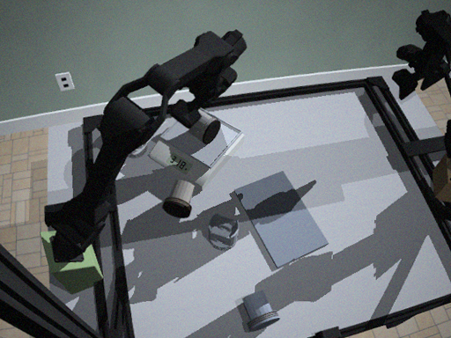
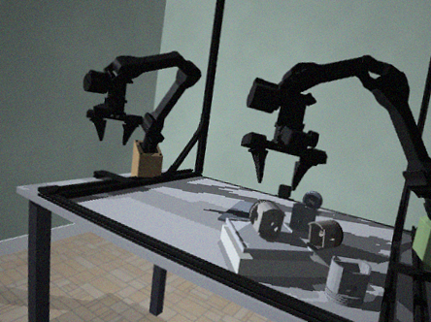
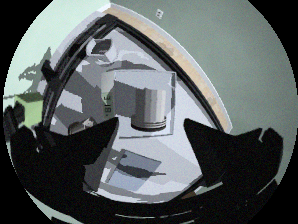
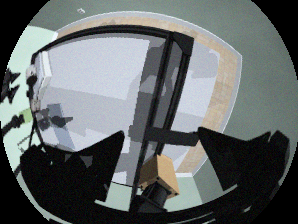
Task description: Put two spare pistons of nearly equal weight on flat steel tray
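White scale [image 1: 227, 155] [image 2: 230, 255] [image 3: 172, 95] below my left jaws [image 1: 197, 111] [image 2: 277, 185], piston [image 1: 206, 128] [image 2: 267, 220] [image 3: 150, 109] atop; both pairs, right [image 2: 112, 141] [image 4: 161, 131] too, released.

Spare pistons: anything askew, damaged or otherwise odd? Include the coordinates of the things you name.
Nothing looks damaged. The piston [image 1: 206, 128] [image 2: 266, 221] [image 3: 150, 109] on the scale [image 1: 204, 174] [image 2: 256, 259] [image 3: 172, 85] lies on its side, which seems ordinary for weighing.

A pale grey rectangular tabletop [image 1: 298, 148] [image 2: 140, 205] is edged by black metal rails [image 1: 286, 91] [image 2: 144, 242]. Directly on it are seen a white box-shaped digital scale [image 1: 176, 158] [image 2: 261, 260], a flat blue-grey rectangular tray [image 1: 290, 240] [image 3: 131, 177], and three grey cylindrical metal pistons [image 1: 179, 198] [image 2: 348, 282].
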Action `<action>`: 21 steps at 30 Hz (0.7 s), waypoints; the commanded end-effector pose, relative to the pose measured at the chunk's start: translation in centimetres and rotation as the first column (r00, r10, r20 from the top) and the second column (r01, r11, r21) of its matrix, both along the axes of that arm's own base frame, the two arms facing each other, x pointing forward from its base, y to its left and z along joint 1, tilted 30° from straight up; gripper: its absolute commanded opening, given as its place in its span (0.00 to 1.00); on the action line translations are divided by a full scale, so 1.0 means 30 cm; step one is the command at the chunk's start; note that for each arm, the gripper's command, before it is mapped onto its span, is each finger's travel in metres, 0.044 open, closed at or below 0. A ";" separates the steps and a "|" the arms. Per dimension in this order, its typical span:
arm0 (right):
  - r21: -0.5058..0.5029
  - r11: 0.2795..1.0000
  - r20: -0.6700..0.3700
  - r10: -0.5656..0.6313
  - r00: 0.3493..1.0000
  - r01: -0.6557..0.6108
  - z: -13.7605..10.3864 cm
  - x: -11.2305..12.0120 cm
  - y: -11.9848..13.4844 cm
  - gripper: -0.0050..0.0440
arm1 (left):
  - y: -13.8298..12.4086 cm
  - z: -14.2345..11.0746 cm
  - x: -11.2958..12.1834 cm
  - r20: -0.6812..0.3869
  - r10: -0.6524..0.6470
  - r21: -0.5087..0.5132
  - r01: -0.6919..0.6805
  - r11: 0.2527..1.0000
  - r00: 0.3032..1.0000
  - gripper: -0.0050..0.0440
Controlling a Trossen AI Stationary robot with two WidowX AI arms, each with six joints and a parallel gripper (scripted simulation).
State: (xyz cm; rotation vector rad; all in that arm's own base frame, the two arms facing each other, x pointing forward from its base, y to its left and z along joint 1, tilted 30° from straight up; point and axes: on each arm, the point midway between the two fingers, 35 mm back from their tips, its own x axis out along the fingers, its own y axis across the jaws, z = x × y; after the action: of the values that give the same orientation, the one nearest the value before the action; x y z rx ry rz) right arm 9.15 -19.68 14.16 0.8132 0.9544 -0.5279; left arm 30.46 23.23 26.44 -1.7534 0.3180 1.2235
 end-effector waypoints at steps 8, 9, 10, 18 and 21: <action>0.000 1.000 0.003 0.002 1.000 -0.002 0.001 0.001 0.001 1.00 | -0.002 0.026 -0.008 -0.033 -0.194 0.087 0.196 0.977 0.980 0.87; 0.000 1.000 0.003 0.002 1.000 -0.002 0.001 0.001 0.001 1.00 | -0.002 0.026 -0.008 -0.039 -0.218 0.096 0.220 0.971 0.975 0.87; 0.000 1.000 0.003 0.002 1.000 -0.002 0.001 0.001 0.001 1.00 | -0.002 0.026 -0.008 -0.046 -0.241 0.105 0.244 0.964 0.970 0.87; 0.000 1.000 0.003 0.002 1.000 -0.002 0.001 0.001 0.001 1.00 | -0.002 0.026 -0.008 -0.090 -0.374 0.155 0.384 0.910 0.923 0.87; 0.000 1.000 0.003 0.002 1.000 -0.002 0.001 0.001 0.001 1.00 | -0.002 0.026 -0.008 -0.115 -0.436 0.178 0.451 0.875 0.892 0.87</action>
State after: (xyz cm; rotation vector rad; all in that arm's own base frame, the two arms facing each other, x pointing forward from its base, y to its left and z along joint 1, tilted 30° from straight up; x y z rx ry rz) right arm 9.15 -19.68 14.16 0.8132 0.9544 -0.5279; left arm 30.25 23.11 27.23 -1.4131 0.5513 0.9802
